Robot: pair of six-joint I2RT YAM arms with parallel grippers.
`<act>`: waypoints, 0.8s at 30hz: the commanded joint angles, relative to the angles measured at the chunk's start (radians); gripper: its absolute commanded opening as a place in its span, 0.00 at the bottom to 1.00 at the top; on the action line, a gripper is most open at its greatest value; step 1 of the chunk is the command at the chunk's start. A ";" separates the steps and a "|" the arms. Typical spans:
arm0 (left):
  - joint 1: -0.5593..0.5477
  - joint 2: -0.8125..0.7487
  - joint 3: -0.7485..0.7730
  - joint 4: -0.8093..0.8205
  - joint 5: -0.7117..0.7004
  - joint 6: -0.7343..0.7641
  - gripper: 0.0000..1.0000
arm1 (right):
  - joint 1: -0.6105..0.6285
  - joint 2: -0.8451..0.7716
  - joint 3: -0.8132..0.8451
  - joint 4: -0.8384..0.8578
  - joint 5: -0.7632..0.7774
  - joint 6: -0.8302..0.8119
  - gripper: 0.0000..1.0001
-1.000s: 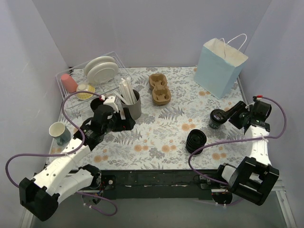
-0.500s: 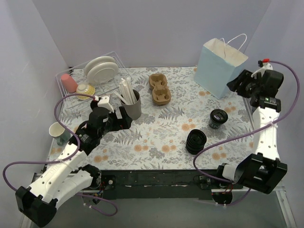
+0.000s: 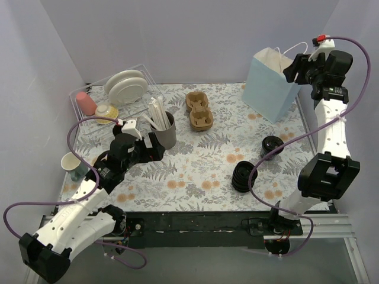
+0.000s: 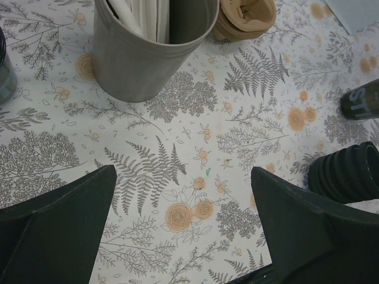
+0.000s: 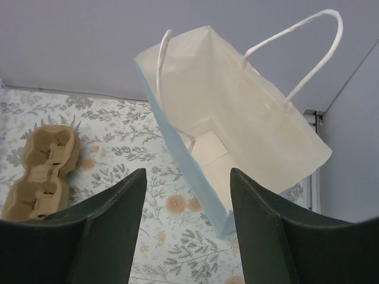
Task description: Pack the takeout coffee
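The takeout coffee, a small black cup with a black lid, stands on the flowered table at the right; the left wrist view catches its side at the frame's edge. My right gripper is raised high beside the top of the light blue paper bag, far above the cup. Its jaws are open and empty, and the bag's pale inside shows beyond them. Well above the table by the grey tin, my left gripper is wide open with only tablecloth between its fingers.
A ribbed stack of black lids sits left of the coffee. A brown cup carrier lies at the back centre. The tin holds white sticks. A wire rack with plates and a pink cup is at the back left; a pale cup stands at the left edge.
My right arm has swung up from beside the coffee to the top of the bag, leaving the cup on the table. The left gripper shifted slightly and opened wider.
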 commanded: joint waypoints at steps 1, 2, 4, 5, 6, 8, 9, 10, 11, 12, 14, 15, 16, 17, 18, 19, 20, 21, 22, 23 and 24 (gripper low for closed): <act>-0.001 -0.014 -0.011 0.026 0.026 0.024 0.98 | 0.021 0.070 0.114 0.046 -0.039 -0.131 0.68; -0.001 -0.008 -0.008 0.027 0.032 0.026 0.98 | 0.025 0.084 0.125 0.045 -0.045 -0.146 0.69; -0.001 -0.005 -0.008 0.026 0.038 0.027 0.98 | 0.048 0.130 0.148 0.031 -0.052 -0.174 0.74; -0.001 -0.005 -0.008 0.026 0.041 0.029 0.98 | 0.058 0.147 0.183 0.017 -0.046 -0.219 0.75; -0.001 -0.005 -0.008 0.026 0.044 0.029 0.98 | 0.067 0.182 0.200 -0.015 -0.033 -0.238 0.75; -0.001 -0.006 -0.008 0.026 0.053 0.032 0.98 | 0.087 0.214 0.241 -0.035 -0.011 -0.272 0.75; -0.001 -0.009 -0.011 0.026 0.049 0.032 0.98 | 0.088 0.242 0.252 -0.046 -0.014 -0.287 0.74; -0.001 -0.014 -0.010 0.026 0.046 0.032 0.98 | 0.093 0.252 0.260 -0.046 -0.005 -0.287 0.73; -0.001 -0.014 -0.010 0.024 0.040 0.032 0.98 | 0.093 0.262 0.264 -0.046 -0.003 -0.289 0.72; -0.001 -0.018 -0.010 0.024 0.036 0.032 0.98 | 0.094 0.274 0.263 -0.040 -0.005 -0.295 0.70; -0.001 -0.023 -0.011 0.024 0.032 0.031 0.98 | 0.096 0.286 0.255 -0.031 -0.010 -0.309 0.68; -0.001 -0.026 -0.010 0.024 0.030 0.032 0.98 | 0.096 0.298 0.261 -0.038 -0.016 -0.322 0.65; -0.001 -0.029 -0.011 0.024 0.027 0.032 0.98 | 0.099 0.305 0.267 -0.063 -0.019 -0.350 0.62; -0.001 -0.034 -0.011 0.026 0.024 0.032 0.98 | 0.101 0.309 0.269 -0.067 -0.014 -0.358 0.60; -0.001 -0.034 -0.011 0.026 0.024 0.034 0.98 | 0.101 0.311 0.263 -0.070 -0.013 -0.364 0.52; -0.001 -0.037 -0.013 0.027 0.024 0.034 0.98 | 0.101 0.311 0.258 -0.067 -0.011 -0.373 0.47; -0.001 -0.037 -0.011 0.027 0.024 0.034 0.98 | 0.101 0.309 0.254 -0.064 -0.014 -0.378 0.42; -0.001 -0.037 -0.013 0.027 0.024 0.034 0.98 | 0.101 0.306 0.252 -0.060 -0.016 -0.384 0.32; -0.001 -0.037 -0.013 0.026 0.021 0.034 0.98 | 0.102 0.303 0.254 -0.057 -0.011 -0.389 0.24; 0.000 -0.038 -0.013 0.026 0.012 0.034 0.98 | 0.102 0.300 0.257 -0.048 -0.011 -0.401 0.17; -0.001 -0.038 -0.013 0.026 0.009 0.034 0.98 | 0.104 0.291 0.258 -0.040 -0.010 -0.405 0.06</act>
